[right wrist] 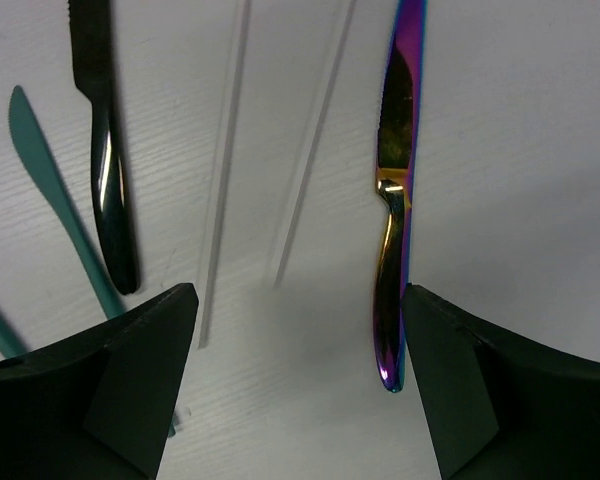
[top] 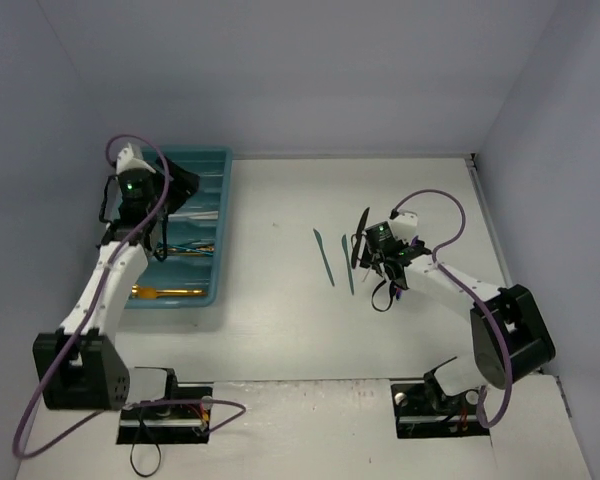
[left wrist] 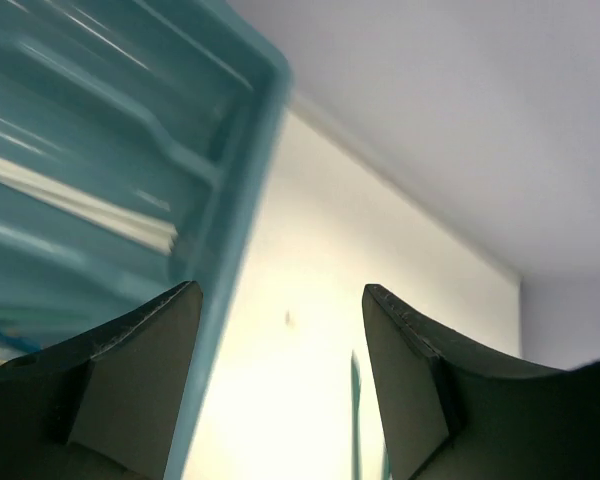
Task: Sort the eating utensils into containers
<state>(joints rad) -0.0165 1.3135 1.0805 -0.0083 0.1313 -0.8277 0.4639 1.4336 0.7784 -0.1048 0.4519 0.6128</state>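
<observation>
The teal tray (top: 223, 230) with long compartments lies at the left; it holds a gold utensil (top: 168, 292), a white one (top: 198, 213) and others. My left gripper (top: 183, 190) hovers over the tray's far end, open and empty. Its wrist view has the gripper (left wrist: 280, 290) beside the tray wall (left wrist: 250, 150), with a white utensil (left wrist: 80, 200) inside. On the table lie two teal utensils (top: 324, 255), a black knife (right wrist: 105, 170) and an iridescent knife (right wrist: 395, 200). My right gripper (right wrist: 295, 300) stands open above them, the iridescent handle just inside its right finger (right wrist: 450, 380), not gripped.
Two thin pale sticks (right wrist: 225, 170) lie on the white table between the black knife and the iridescent knife. A teal knife (right wrist: 55, 200) lies left of the black one. Grey walls close the table at the back and both sides.
</observation>
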